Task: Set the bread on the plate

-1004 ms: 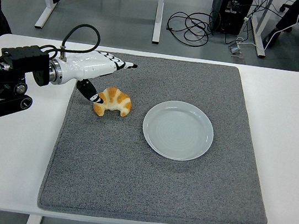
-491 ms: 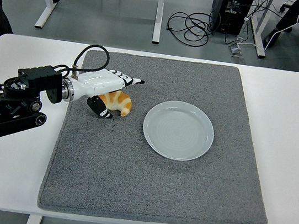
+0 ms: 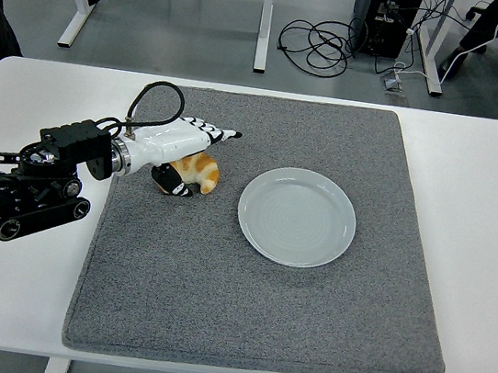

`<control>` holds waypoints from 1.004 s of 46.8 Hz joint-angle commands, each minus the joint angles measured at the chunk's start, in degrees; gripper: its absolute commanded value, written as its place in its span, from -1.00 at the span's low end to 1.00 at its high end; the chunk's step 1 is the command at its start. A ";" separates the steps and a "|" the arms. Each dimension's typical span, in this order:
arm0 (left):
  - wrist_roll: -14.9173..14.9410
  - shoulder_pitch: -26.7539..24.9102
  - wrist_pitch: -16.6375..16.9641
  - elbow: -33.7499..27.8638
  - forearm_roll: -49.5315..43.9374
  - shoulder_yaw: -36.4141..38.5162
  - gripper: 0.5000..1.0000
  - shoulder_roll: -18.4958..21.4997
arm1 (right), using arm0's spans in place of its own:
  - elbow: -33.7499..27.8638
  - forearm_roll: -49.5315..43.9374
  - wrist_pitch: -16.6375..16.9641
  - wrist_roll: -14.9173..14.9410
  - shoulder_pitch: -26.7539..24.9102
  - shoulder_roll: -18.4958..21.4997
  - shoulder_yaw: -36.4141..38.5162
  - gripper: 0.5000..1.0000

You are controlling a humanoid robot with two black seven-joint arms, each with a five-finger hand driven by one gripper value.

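Grey mat point(image 3: 254, 280) over white table point(image 3: 11, 292), broad bare margins left and right. Left hand point(image 3: 181, 144) draped over bread point(image 3: 200, 170) at mat's left-rear, fingers point(image 3: 224, 133) seemingly closing on it. Plate point(image 3: 297, 216) just right, apart from bread.

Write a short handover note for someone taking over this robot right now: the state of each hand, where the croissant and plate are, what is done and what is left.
Left hand: over the croissant, thumb under its left end and fingers across its top, closing on it; grip not yet clearly firm.
Right hand: not in view.
Croissant: on the grey mat, left of the plate, not lifted.
Plate: empty, near the middle of the mat.
Done: reach to the croissant.
Left: secure the grasp, lift, carry right to the plate, set down, release.
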 commanded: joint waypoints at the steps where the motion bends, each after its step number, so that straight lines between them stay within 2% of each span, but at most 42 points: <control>1: 0.01 0.09 0.60 0.60 -0.01 0.45 0.89 -0.10 | 0.00 0.00 0.00 0.00 0.00 0.00 0.00 1.00; 7: -0.08 0.00 2.97 2.18 -0.09 1.06 0.89 -1.42 | 0.00 0.00 0.00 0.00 0.00 0.00 0.00 1.00; 19: -0.52 0.00 5.08 4.03 -0.18 1.42 0.89 -2.65 | 0.00 0.00 0.00 0.00 0.00 0.00 0.00 1.00; 47: -0.78 0.70 5.34 4.12 -1.76 1.33 0.87 -2.82 | 0.00 0.00 0.00 0.00 0.00 0.00 0.00 1.00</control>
